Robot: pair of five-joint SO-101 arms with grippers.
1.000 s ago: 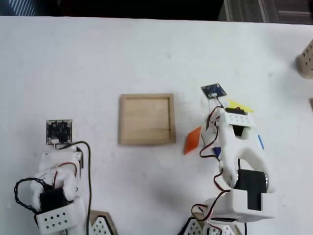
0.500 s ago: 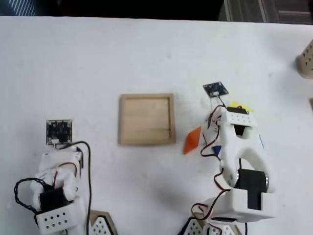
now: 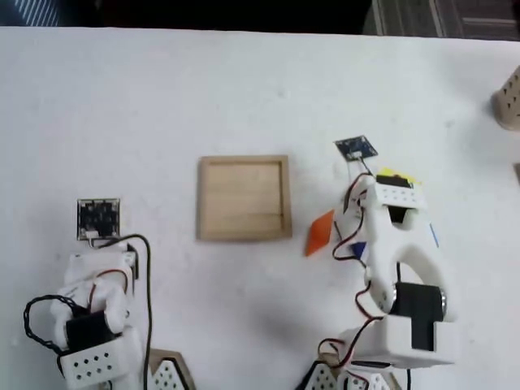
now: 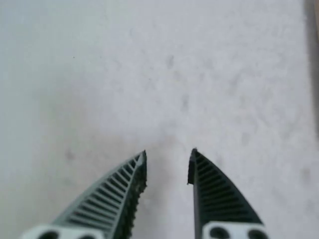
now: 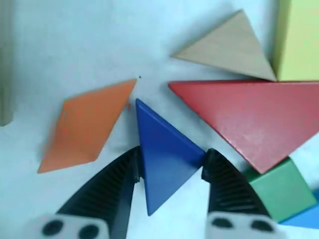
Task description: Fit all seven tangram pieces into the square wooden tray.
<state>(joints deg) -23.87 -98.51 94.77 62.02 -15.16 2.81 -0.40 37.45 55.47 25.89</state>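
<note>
The square wooden tray (image 3: 244,197) sits empty at the table's middle. An orange parallelogram (image 3: 319,232) lies just right of it. My right gripper (image 5: 169,162) is down on the table, its fingers (image 5: 122,179) pressed against both sides of a blue triangle (image 5: 167,157). Around it lie the orange parallelogram (image 5: 84,127), a large red triangle (image 5: 254,117), a bare wood triangle (image 5: 227,47), a yellow piece (image 5: 299,40) and a green piece (image 5: 279,189). The right arm (image 3: 398,244) covers most of these pieces from above. My left gripper (image 4: 167,159) hangs open over bare table.
The left arm (image 3: 93,309) stays folded at the near left corner, well clear of the tray. A pegged wooden object (image 3: 509,101) stands at the right edge. The white table (image 3: 162,97) spreads wide behind the tray.
The right arm has edged slightly toward the far side, covering more of the yellow piece. The left arm, the tray and the orange piece have not moved.
</note>
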